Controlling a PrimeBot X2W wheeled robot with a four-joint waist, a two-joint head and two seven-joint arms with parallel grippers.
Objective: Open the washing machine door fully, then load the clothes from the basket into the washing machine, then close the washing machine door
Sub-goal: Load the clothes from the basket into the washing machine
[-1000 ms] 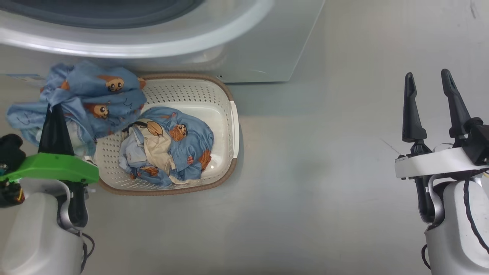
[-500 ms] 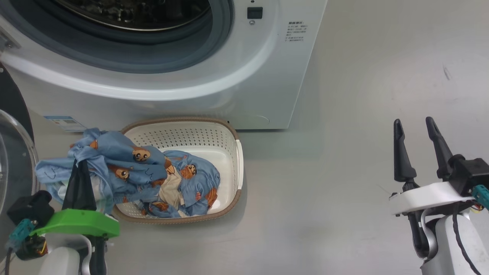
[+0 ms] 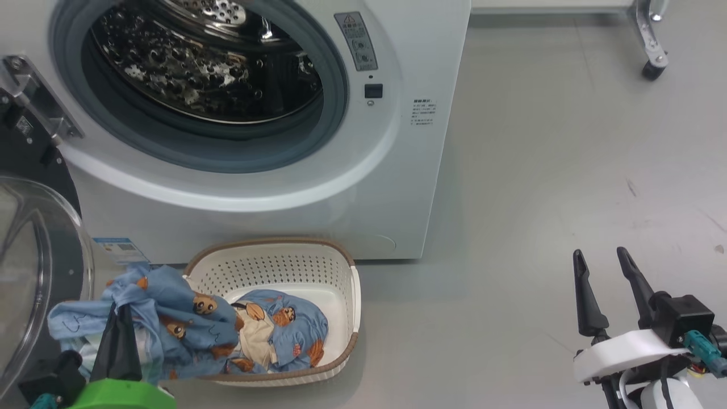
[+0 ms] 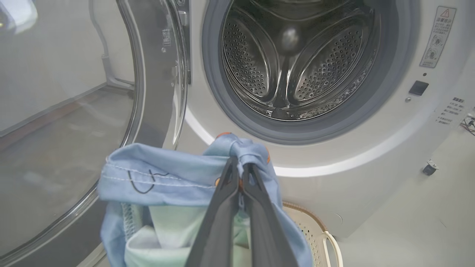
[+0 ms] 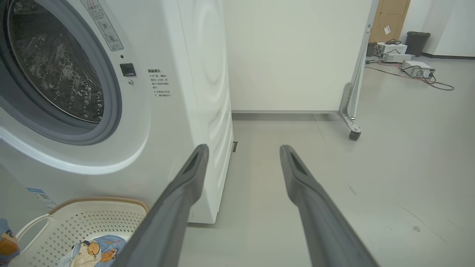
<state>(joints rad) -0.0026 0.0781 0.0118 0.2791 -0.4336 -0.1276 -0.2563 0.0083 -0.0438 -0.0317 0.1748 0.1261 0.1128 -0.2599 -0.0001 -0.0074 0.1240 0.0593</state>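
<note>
The left gripper (image 4: 239, 165) is clenched, its two slim dark fingers pinching a gathered fold of the clothes (image 4: 167, 178), soft light-blue fabric with a stitched hem and orange-brown cartoon prints. The held part bunches over the left end of the basket (image 3: 284, 267), and the rest lies crumpled inside with a cream piece showing. The basket is a rounded cream plastic tub with perforated walls and a brown woven-look rim, standing on the floor (image 3: 539, 170) just before the washing machine (image 3: 409, 187). The machine's white front frames a grey rubber ring and a shiny dimpled steel drum (image 3: 199, 74). The door (image 3: 40, 244), domed clear glass, stands swung open at the left. The right gripper (image 3: 600, 253) hangs released and empty, well apart over smooth grey floor.
</note>
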